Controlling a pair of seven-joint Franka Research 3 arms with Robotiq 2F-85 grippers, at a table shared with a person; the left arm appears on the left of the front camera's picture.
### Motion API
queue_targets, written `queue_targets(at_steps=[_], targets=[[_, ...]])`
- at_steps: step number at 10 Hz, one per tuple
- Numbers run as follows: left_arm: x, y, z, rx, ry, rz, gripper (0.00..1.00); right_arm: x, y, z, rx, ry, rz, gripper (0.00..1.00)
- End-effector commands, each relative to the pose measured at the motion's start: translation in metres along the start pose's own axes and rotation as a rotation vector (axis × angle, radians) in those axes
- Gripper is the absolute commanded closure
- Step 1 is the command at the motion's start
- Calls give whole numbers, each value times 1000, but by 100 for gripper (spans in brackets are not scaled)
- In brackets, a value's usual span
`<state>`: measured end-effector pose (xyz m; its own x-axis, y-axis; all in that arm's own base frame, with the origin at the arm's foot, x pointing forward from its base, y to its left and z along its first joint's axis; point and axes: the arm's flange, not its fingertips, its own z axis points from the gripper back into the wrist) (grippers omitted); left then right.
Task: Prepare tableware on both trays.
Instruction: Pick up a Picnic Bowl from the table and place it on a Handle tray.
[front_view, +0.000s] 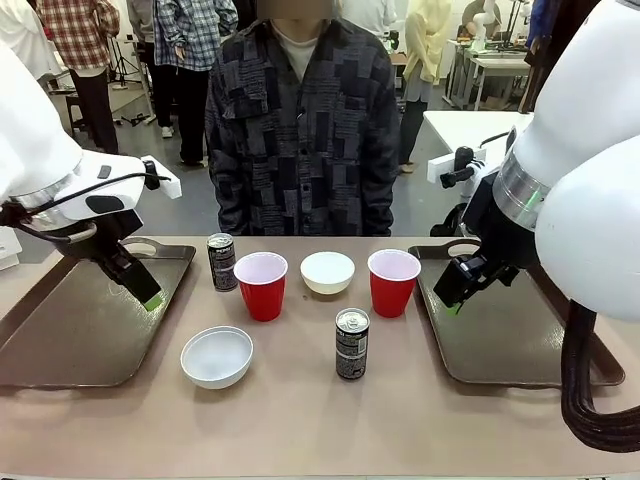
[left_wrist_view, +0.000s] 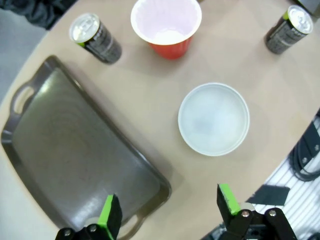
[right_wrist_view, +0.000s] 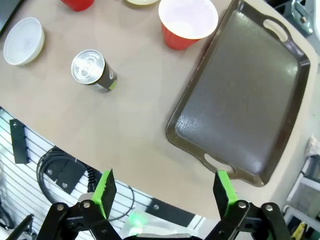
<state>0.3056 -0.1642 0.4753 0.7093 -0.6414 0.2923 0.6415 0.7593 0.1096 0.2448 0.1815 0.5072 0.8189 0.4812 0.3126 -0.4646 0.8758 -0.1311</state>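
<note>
Beige tabletop (front_view: 300, 420): cups (front_view: 261, 284), bowls (front_view: 327, 271) and cans (front_view: 351, 343) all sit between the trays (front_view: 80, 330), none loaded. Both jaws gape wide, empty, over the trays. Slim cans may tip if a finger nudges them off-centre.

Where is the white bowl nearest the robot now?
In the front view, the near bowl sits on the table left of centre, between the left tray and the near can.
</note>
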Motion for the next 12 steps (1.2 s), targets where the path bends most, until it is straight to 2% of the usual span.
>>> queue_targets(at_steps=[1,2,4,5,6,8,10,11,12], targets=[[-9,23,14,-189,-114,45,0,-8,-26,-3,262,-79,-32,0],[-21,44,18,-372,-198,82,0,-25,-52,-2,464,-159,-86,0],[-44,75,23,-649,-313,168,0,-60,-86,-3,695,-273,-165,0],[-58,88,23,-740,-336,223,0,-83,-105,-3,781,-316,-227,0],[-72,101,20,-807,-338,286,0,-97,-110,-5,821,-312,-258,0],[-107,119,22,-831,-380,416,0,-130,-118,-12,844,-292,-326,0],[-132,127,17,-808,-414,515,0,-145,-122,-31,875,-275,-371,0],[-138,131,12,-793,-413,547,0,-147,-125,-45,907,-257,-389,0],[-136,126,16,-711,-406,490,0,-143,-118,-50,899,-228,-374,0]])
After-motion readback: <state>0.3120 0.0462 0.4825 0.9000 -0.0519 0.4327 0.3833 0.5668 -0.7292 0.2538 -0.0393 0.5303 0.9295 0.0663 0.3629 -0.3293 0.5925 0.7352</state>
